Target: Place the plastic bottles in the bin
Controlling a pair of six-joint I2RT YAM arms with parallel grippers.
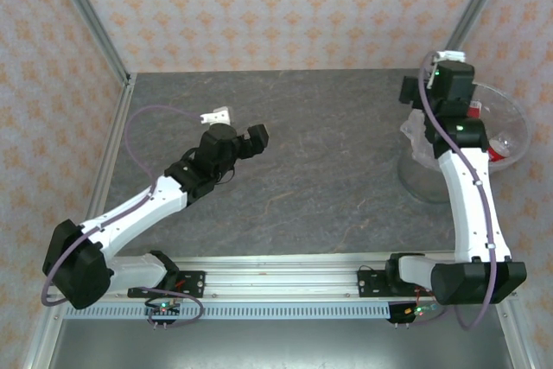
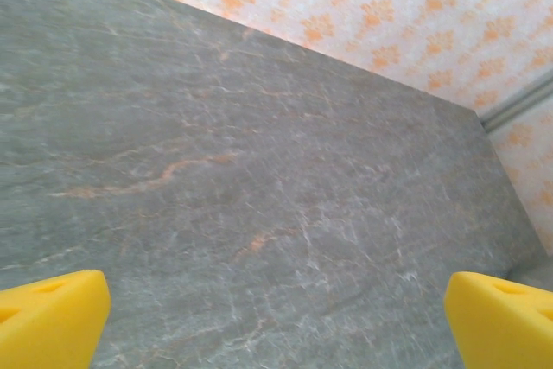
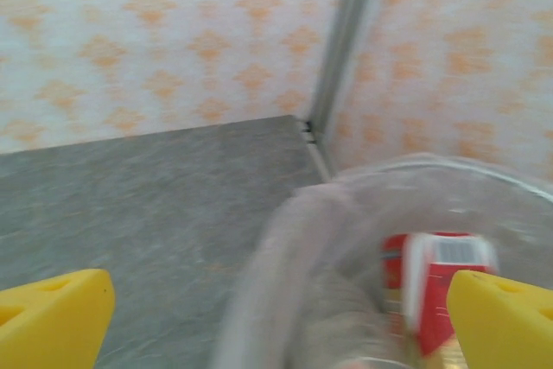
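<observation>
Over the bin (image 3: 285, 231), the right pincer (image 3: 278, 321) stands spread, a red-labelled bottle (image 3: 432, 287) loose below it.

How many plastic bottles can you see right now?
2: a red-labelled bottle, blurred, and a clear one, lying inside the bin. More may be hidden deeper in the bin or under the right arm.

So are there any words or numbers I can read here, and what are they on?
No text can be read.
Bottle in the bin: red and white label, print too blurred to read.
Walls: orange pattern, no words.
</observation>
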